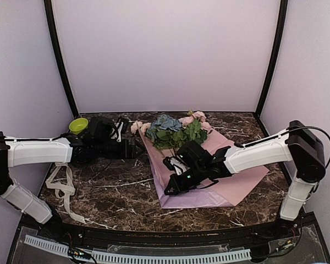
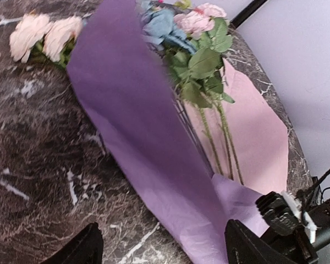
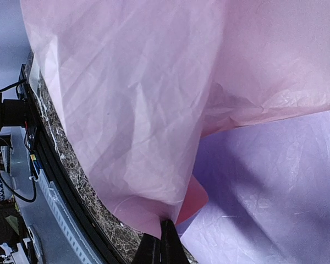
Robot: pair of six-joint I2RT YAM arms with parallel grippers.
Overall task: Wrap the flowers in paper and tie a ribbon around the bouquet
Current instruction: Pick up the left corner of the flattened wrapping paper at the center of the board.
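Pinched shut, my right gripper (image 3: 161,239) clamps the crinkly thin paper (image 3: 132,110); left gripper (image 2: 162,245) gapes wide, facing leafy flowers (image 2: 201,66).

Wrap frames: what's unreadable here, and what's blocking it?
1. Pink, cream and blue flowers: lower stems hidden behind the fold of the lilac-purple paper sheet, left wrist view; under the right arm, top view.
2. Cream fabric ribbon: lettering too small, top view.
3. Left gripper: fingers cut off by the bottom edge, left wrist view; dark against the dark marble table, top view.
4. Right wrist view: paper fills it; flowers unseen.
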